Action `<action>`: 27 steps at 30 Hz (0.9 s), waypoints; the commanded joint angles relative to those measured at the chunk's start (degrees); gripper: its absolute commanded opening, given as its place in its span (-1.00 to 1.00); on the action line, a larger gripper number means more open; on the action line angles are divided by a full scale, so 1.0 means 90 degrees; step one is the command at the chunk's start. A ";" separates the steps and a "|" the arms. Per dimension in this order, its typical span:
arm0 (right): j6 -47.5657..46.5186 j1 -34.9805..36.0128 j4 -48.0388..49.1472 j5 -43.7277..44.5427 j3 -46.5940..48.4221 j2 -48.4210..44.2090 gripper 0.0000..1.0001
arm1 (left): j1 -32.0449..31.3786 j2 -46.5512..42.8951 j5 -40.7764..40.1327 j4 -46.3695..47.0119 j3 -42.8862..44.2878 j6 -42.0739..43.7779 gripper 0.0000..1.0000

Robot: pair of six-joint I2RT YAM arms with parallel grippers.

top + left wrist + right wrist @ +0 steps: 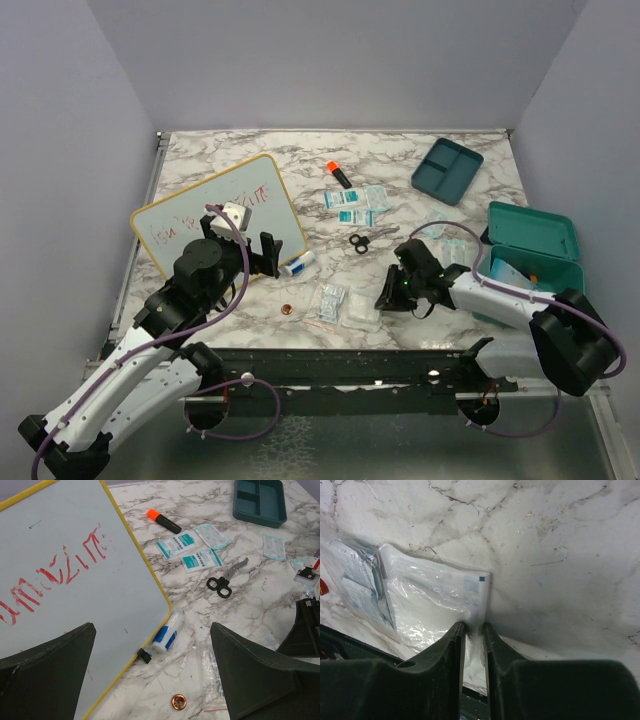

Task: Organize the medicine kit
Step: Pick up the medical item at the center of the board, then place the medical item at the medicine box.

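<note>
Medicine kit case (532,230) sits at the right edge of the marble table (250,150), lid swung open toward the back. Something pale lies in the base, can't tell what. Matching tray insert (447,170) is apart from the case, back-left of it, and sits flat.

Right gripper (385,298) is low on the table, front-left of the case. Wrist view: fingers (451,645) nearly closed, pinching the edge of a clear packet (435,605). The rest of the packet lies flat on the marble. A second clear packet (355,585) lies just beside it, on the side away from the case.

Further left of the case:
- scissors (360,242)
- teal-and-white sachets (355,200)
- orange-capped marker (340,175) behind the sachets
- small copper-coloured ring (287,309) near the front edge

Blue-white tube (298,264) lies against the corner of the yellow-framed whiteboard (215,215), which is the item farthest from the case and has red scribble on it.

Left gripper (262,255) hangs over that whiteboard corner, jaws spread wide with nothing between them.
</note>
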 commanded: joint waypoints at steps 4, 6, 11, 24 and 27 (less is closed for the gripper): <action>-0.0099 0.0059 -0.0255 0.0372 0.0256 0.0060 -0.84 | -0.0033 -0.0057 -0.0160 -0.0040 -0.0060 0.0045 0.98; -0.0096 0.0056 -0.0335 0.0489 0.0354 -0.0080 -0.98 | -0.0024 -0.0060 -0.0149 -0.0040 -0.0056 0.0044 0.98; -0.0096 0.0057 -0.0535 0.0624 0.0638 -0.0411 -0.99 | -0.0034 -0.0095 -0.0139 -0.0041 -0.0060 0.0045 0.98; 0.0664 0.0056 -0.3285 0.3583 0.2484 -0.1623 -0.99 | -0.0029 -0.0139 -0.0091 -0.0042 -0.0060 0.0035 0.98; 0.1046 0.0046 -0.4172 0.4474 0.3072 -0.1749 -0.99 | -0.0035 -0.0157 -0.0074 -0.0040 -0.0055 0.0030 0.98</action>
